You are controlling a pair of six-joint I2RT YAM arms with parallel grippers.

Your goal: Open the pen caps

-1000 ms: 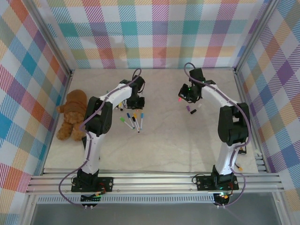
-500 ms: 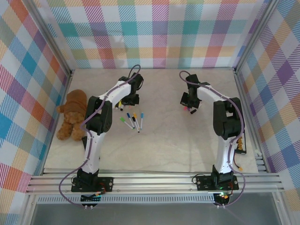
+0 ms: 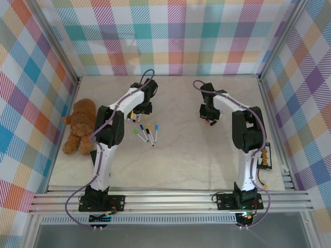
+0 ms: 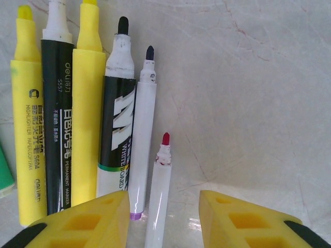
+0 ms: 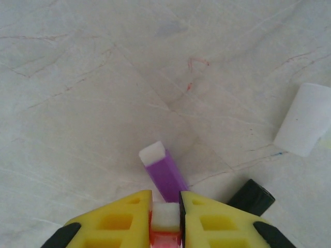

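The left gripper (image 4: 163,200) and right gripper (image 5: 165,199) have both dropped lower. We see the left spread astride a red-tipped pen (image 4: 161,178), the right pinching a white-and-red cap (image 5: 165,216).

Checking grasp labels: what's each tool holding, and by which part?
Left tool: nothing; the red-tipped pen lies loose between its open jaws. Right tool: pinches a small red-and-white cap by its sides.

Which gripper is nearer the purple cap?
Right. The right gripper, clamped on a red cap, has the purple cap just ahead; the left gripper is across the table over uncapped markers.
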